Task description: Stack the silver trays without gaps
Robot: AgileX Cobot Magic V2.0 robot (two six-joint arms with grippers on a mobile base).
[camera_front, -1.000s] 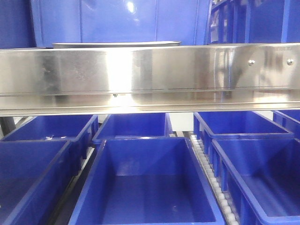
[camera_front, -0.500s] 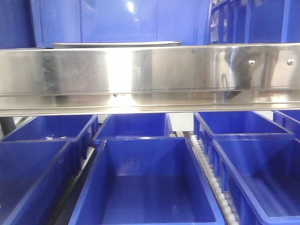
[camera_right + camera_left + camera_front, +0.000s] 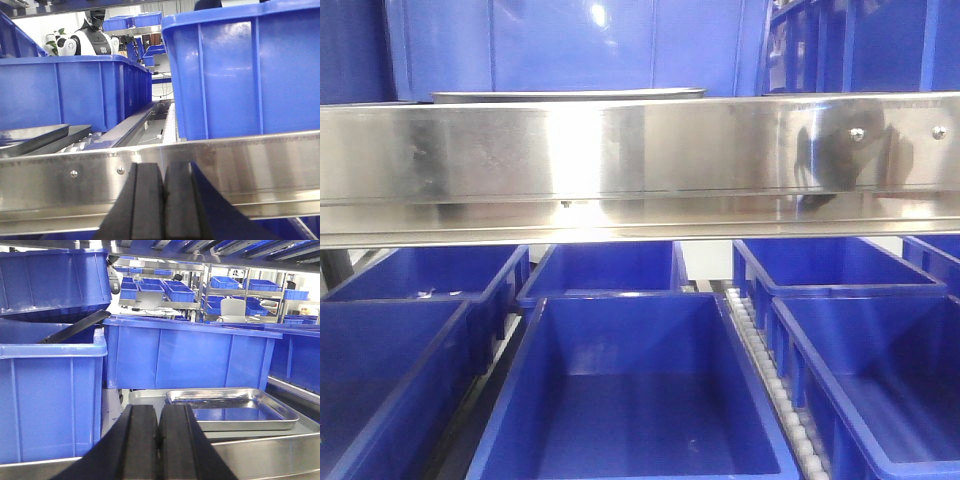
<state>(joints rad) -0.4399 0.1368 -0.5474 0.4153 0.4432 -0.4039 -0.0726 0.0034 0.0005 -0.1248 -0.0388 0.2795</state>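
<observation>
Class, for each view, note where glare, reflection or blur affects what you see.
Front view: bright glare and a dark reflection on the rail. Left wrist view: tray mirrors blue bins; the left gripper is soft up close. Right wrist view: rail sheen; right gripper slightly blurred.

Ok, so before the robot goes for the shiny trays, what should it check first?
1. Left gripper empty: ok, fingers pressed together, nothing between.
2. Right gripper empty: ok, shut on nothing.
3. Grippers open for grabbing: not ok, both shut.
4. Tray in sight: ok, small silver tray sits on a larger silver tray ahead of the left gripper.
5. Trays nested without a gap: not ok, the small one looks perched above the other's floor.
6. Right path clear: not ok, the steel rail crosses right in front.
</observation>
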